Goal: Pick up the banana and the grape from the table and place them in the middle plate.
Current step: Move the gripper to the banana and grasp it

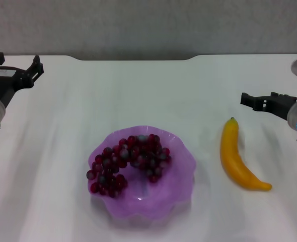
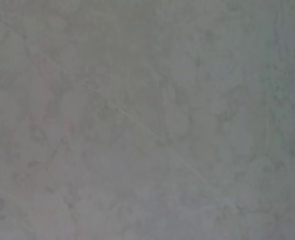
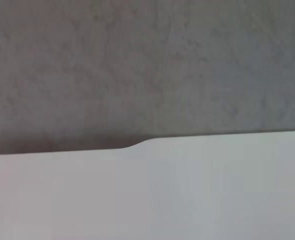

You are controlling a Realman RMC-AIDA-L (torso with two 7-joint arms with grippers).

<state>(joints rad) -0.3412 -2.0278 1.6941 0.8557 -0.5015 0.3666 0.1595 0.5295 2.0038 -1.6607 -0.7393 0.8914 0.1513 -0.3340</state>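
Well left of the translucent purple scalloped plastic plate, the left pincer hovered near the far edge of the plain white surface, its fingers spread and holding nothing. The long bunch of dark red-purple grapes lay inside the plate, so that half looked done. Just right of the plate, the smooth yellow curved banana rested on the surface, not yet picked up. Beyond it, the right pincer hung empty; its fingers were parted wide

lab bench | bare white table | plain grey wall
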